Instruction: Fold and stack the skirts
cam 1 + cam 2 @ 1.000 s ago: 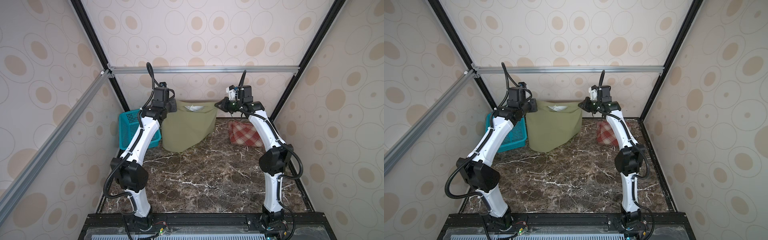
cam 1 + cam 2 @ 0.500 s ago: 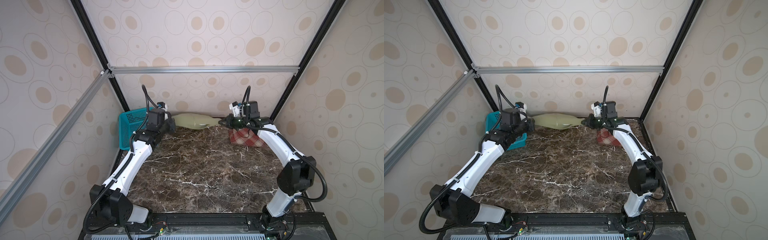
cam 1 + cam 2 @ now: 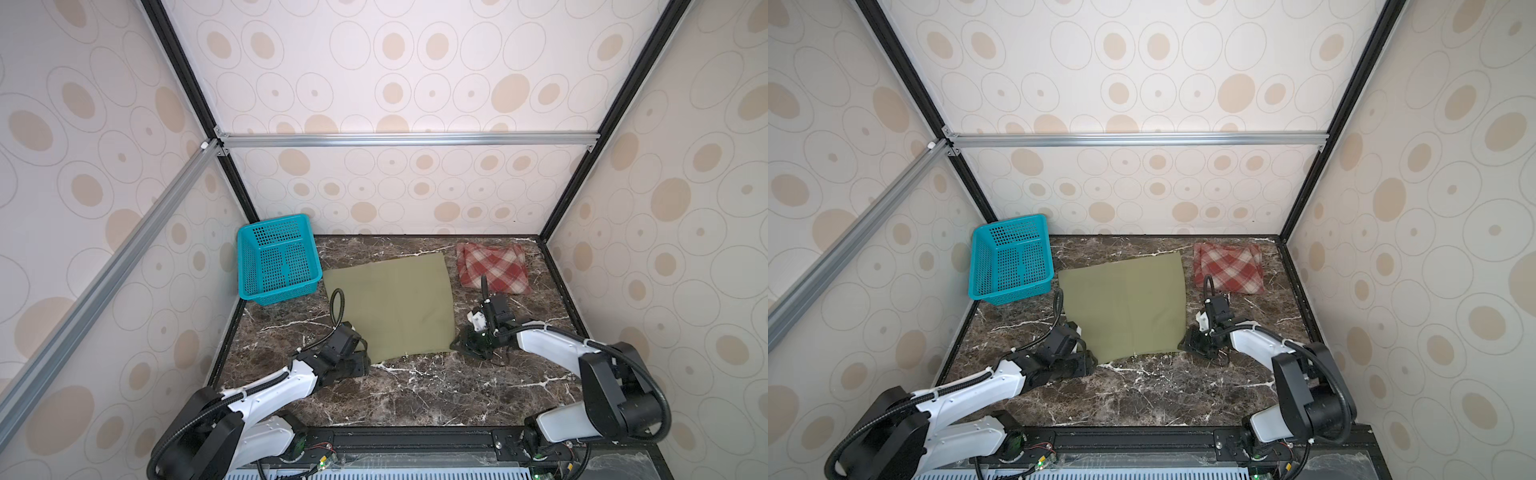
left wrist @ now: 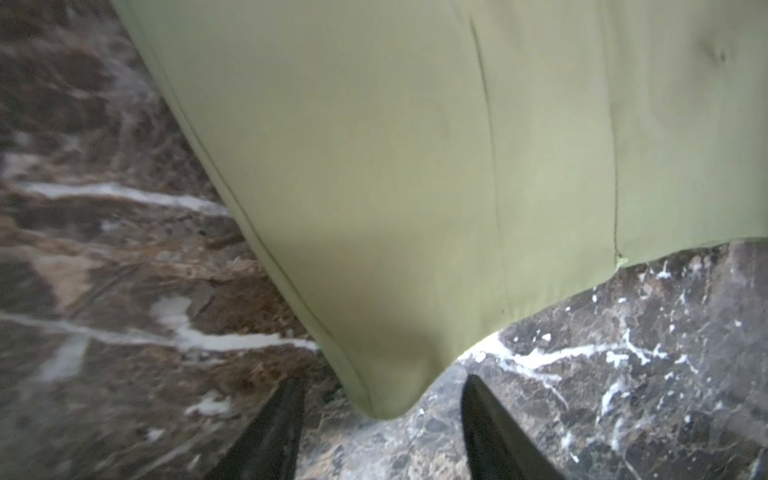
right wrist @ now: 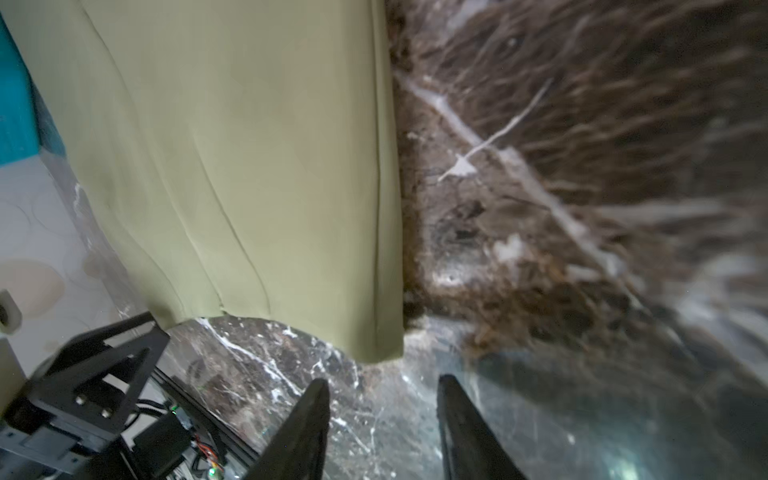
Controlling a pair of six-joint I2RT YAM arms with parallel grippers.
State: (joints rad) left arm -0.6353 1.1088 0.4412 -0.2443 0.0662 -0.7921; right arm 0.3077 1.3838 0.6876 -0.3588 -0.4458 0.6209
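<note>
Olive-green plain cloth skirt [image 3: 390, 307] lies flat, apparently still to fold, centred on the dark marble table [image 3: 415, 395]. Red-and-cream plaid skirt [image 3: 492, 268] sits folded far right, unstacked. Left gripper [image 4: 383, 380] and right gripper [image 5: 384, 379] gape empty at the green skirt's 2 near corners.

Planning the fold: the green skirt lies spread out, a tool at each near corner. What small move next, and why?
Probably close the left tool and right tool on those corners. Both stand open there, holding nothing, while the olive skirt lies flat, not yet folded. The plaid skirt beyond it already looks folded.
</note>
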